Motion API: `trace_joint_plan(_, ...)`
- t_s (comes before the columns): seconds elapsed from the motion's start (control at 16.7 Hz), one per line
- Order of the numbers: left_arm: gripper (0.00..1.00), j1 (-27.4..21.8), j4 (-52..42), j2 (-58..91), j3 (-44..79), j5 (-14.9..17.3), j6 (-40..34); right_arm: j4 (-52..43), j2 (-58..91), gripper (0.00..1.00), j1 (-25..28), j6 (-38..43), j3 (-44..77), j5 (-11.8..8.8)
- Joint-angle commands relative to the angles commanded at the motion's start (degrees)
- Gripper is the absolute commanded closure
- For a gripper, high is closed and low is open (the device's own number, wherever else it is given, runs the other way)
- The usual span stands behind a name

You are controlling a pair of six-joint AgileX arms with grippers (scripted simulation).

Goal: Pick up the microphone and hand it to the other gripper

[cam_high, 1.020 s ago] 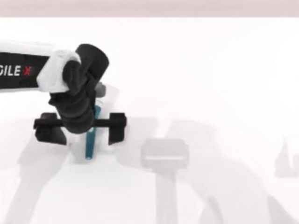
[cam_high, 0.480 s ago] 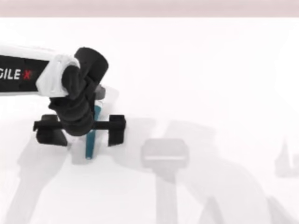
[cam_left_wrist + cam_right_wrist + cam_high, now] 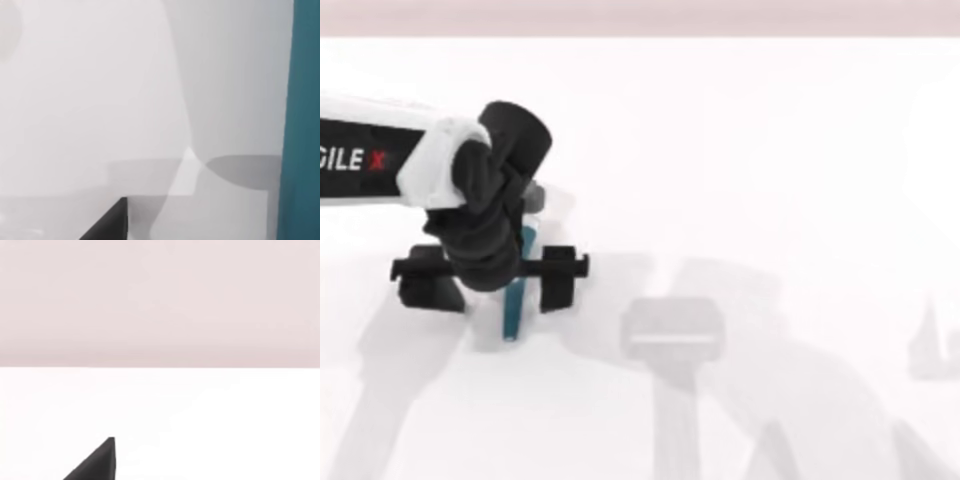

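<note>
Fingers of the left gripper [image 3: 490, 275] stand spread apart on either side of the microphone [image 3: 516, 300], at the surface's [image 3: 770, 150] left; its long axis runs crosswise to their line. Teal tapering handle shows, head hidden. Right gripper's spread: cannot tell

The teal handle of the microphone [image 3: 302, 125] runs straight along one edge of the view, close to the camera. One black fingertip [image 3: 111, 224] pokes in, set well apart from it. Soft grey shadows cross the pale tabletop [image 3: 90, 100].
</note>
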Motion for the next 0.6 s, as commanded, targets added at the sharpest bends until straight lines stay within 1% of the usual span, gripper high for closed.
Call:
trace_joint_plan(0.24, 0.98, 0.00, 0.00, 0.00, 0.00, 0.00, 0.00, 0.00, 0.00, 0.00, 0.00, 0.00, 0.00, 0.00)
trace_joint_plan(0.3, 1.00, 0.00, 0.00, 0.00, 0.00, 0.00, 0.00, 0.00, 0.00, 0.00, 0.00, 0.00, 0.00, 0.00)
trace_joint_plan(0.6, 1.00, 0.00, 0.00, 0.00, 0.00, 0.00, 0.00, 0.00, 0.00, 0.00, 0.00, 0.00, 0.00, 0.00)
